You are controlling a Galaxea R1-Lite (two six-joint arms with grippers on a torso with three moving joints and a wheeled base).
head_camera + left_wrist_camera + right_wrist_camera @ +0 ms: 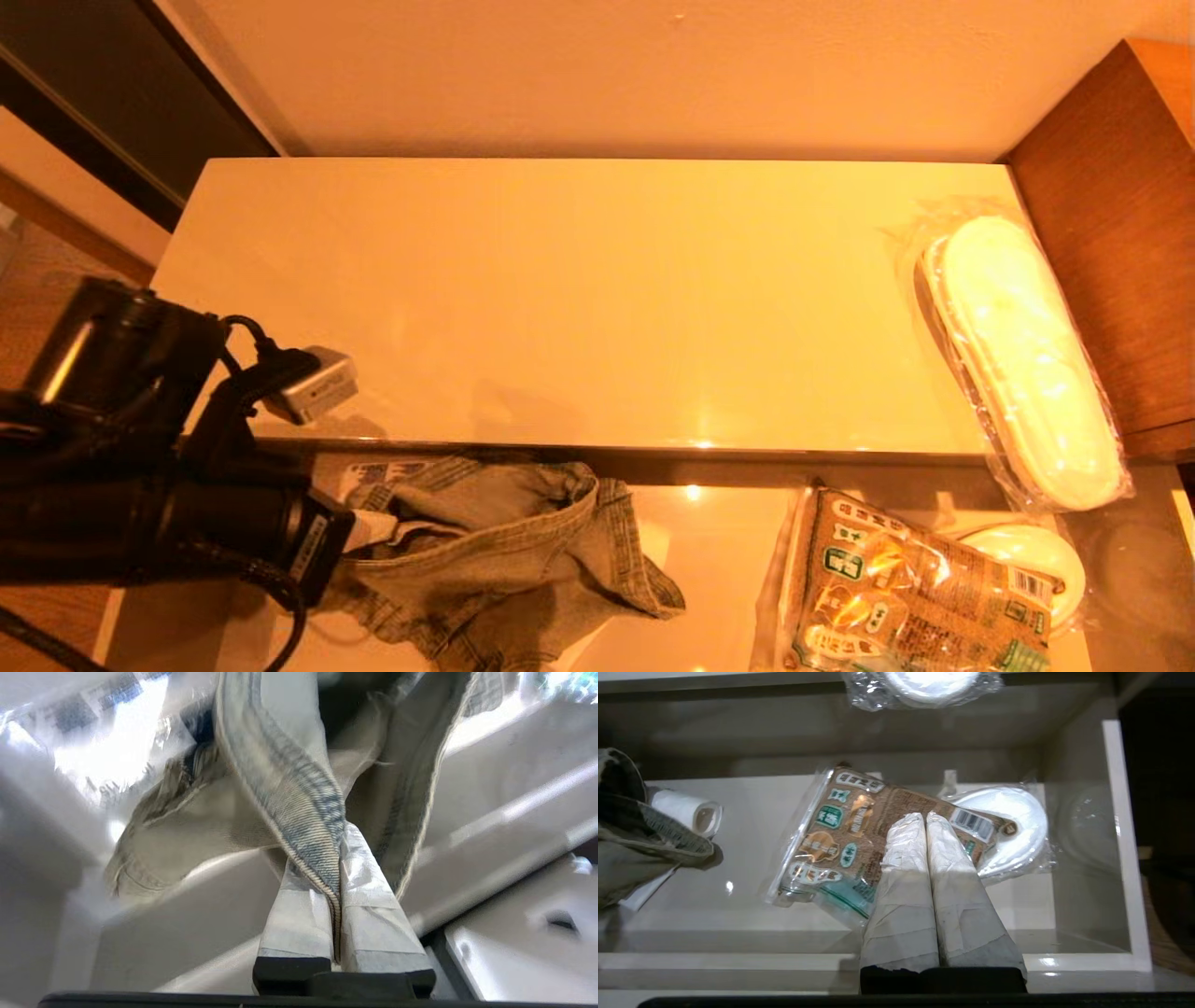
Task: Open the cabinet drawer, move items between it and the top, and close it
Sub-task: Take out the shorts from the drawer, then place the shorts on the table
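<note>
Glossy beige top (579,299) of the cabinet (653,457) is mostly bare; wrapped slippers (1022,359) lie at its far right end, overhanging the front edge. Below, in the open drawer (724,551), the left gripper (337,858) jaws pinch the denim garment (504,551). Well right, the right gripper (926,821) jaws are closed, empty, above a brown food bag (836,844).

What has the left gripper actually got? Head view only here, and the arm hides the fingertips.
Observer: In the left wrist view, the left gripper is shut on a stitched seam of the denim garment, with the edge pinched between both fingers.
Operator: Whole bundle or just an edge?
Observer: Just that seam edge. The rest of the cloth spreads loose beyond the fingertips.
Operator: Right gripper? It's not in my view.
Observer: In the right wrist view, the right gripper is shut and empty, over the brown food bag in the open drawer.
</note>
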